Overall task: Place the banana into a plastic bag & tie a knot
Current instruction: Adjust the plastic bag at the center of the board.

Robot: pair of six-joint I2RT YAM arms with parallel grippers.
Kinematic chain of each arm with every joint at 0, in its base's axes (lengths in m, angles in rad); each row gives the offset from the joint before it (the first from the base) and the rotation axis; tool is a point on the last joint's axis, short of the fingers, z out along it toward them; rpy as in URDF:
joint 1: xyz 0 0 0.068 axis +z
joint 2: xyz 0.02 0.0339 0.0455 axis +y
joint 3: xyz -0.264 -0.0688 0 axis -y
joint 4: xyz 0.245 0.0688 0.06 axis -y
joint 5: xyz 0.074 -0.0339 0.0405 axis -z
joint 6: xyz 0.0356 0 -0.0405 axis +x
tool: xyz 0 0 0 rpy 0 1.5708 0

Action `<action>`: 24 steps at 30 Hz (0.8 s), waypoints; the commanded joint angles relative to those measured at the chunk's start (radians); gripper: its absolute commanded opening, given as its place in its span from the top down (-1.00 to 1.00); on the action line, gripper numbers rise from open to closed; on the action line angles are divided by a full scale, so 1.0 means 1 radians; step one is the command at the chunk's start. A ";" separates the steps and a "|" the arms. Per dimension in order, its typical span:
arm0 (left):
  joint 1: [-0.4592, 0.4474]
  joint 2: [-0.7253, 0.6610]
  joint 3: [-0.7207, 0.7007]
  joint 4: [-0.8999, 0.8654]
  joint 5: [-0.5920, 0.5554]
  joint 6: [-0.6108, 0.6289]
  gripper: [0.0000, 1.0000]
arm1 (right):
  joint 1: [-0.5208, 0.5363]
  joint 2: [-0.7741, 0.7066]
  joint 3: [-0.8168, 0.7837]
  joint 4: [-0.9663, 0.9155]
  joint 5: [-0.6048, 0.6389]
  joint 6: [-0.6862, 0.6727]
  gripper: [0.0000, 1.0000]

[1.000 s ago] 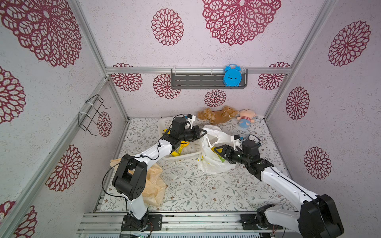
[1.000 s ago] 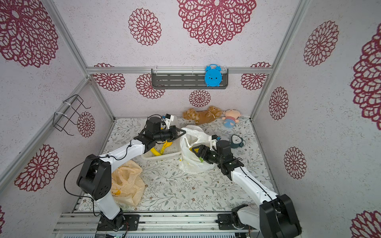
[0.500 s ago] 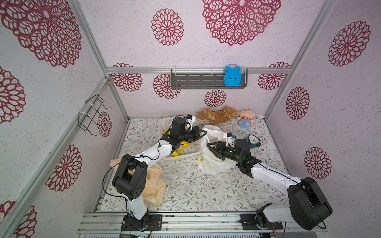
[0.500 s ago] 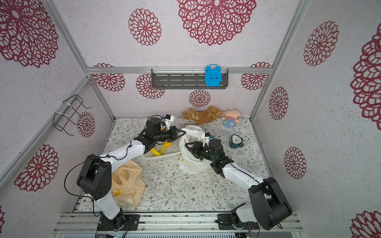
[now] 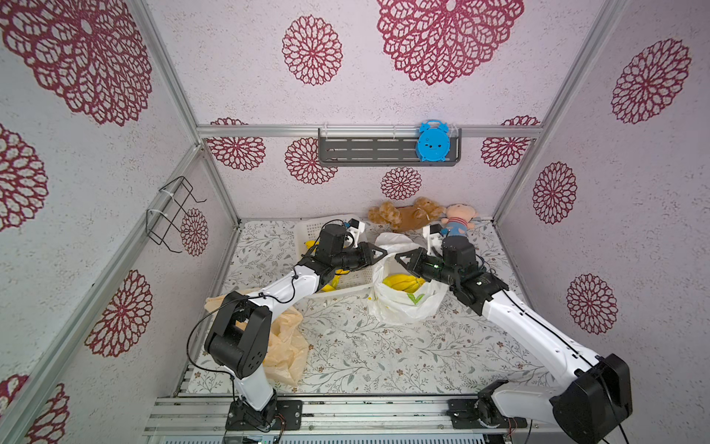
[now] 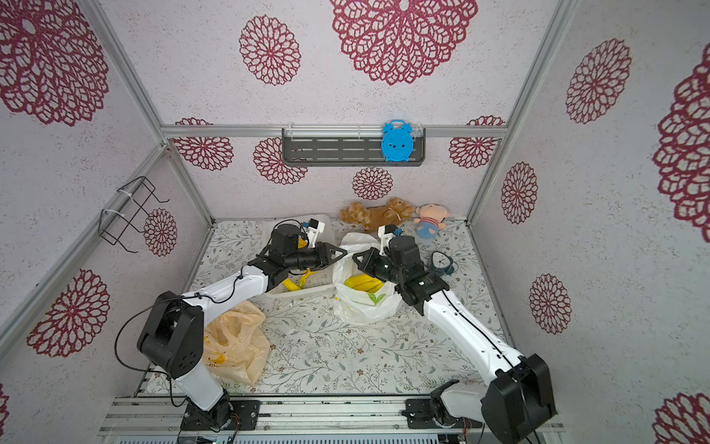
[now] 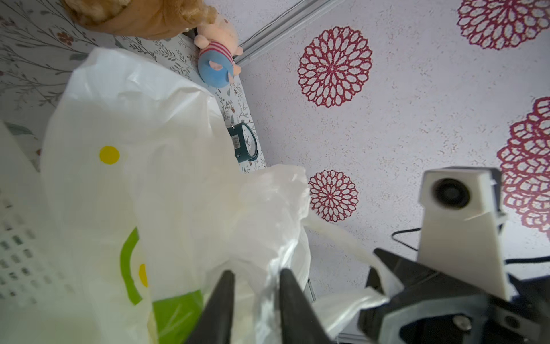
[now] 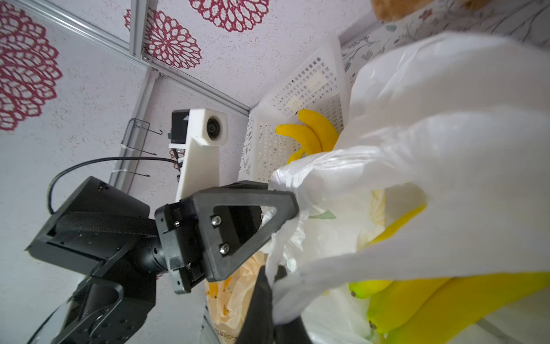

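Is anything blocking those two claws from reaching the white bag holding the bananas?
Nothing visible does. The right gripper is shut on a handle of the white plastic bag; the left gripper straddles its film with open jaws.

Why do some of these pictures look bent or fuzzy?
In both top views the wide lens makes the frame posts lean outward; light is even, shadows faint. In the left wrist view the close white basket is blurred. In the right wrist view the white bag is washed out by brightness.
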 commanded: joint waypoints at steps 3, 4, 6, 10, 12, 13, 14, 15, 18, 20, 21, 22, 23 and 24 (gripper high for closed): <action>0.043 -0.136 0.033 -0.207 -0.160 0.226 -0.86 | -0.009 0.089 0.421 -0.438 -0.002 -0.395 1.00; 0.049 -0.166 0.034 -0.227 -0.187 0.266 -0.96 | -0.008 0.118 0.496 -0.511 0.002 -0.449 1.00; 0.059 -0.232 0.026 -0.239 -0.232 0.362 -0.95 | -0.009 0.174 0.654 -0.642 0.038 -0.539 1.00; 0.065 -0.297 0.022 -0.201 -0.191 0.512 -0.94 | -0.010 0.265 0.834 -0.766 0.004 -0.637 1.00; 0.065 -0.305 0.042 -0.203 -0.151 0.574 -0.95 | -0.011 0.306 0.892 -0.806 -0.030 -0.670 1.00; 0.067 -0.309 0.049 -0.203 -0.143 0.597 -0.95 | -0.010 0.320 0.910 -0.821 -0.041 -0.682 1.00; 0.068 -0.314 0.055 -0.200 -0.126 0.626 -0.95 | -0.010 0.334 0.929 -0.835 -0.048 -0.695 1.00; 0.068 -0.317 0.066 -0.203 -0.106 0.652 -0.95 | -0.010 0.347 0.944 -0.847 -0.048 -0.703 1.00; 0.067 -0.322 0.102 -0.216 -0.033 0.720 -0.95 | -0.011 0.369 0.964 -0.855 -0.066 -0.710 1.00; 0.068 -0.321 0.115 -0.207 0.017 0.761 -0.95 | -0.010 0.380 0.964 -0.852 -0.089 -0.706 1.00; 0.068 -0.317 0.122 -0.203 0.033 0.786 -0.95 | -0.011 0.384 0.963 -0.850 -0.096 -0.704 1.00; 0.067 -0.310 0.131 -0.202 0.041 0.806 -0.95 | -0.011 0.387 0.964 -0.849 -0.103 -0.703 1.00; 0.068 -0.300 0.143 -0.206 0.057 0.843 -0.95 | -0.011 0.388 0.963 -0.848 -0.110 -0.701 1.00; 0.068 -0.283 0.155 -0.204 0.062 0.864 -0.95 | -0.010 0.387 0.965 -0.845 -0.109 -0.698 1.00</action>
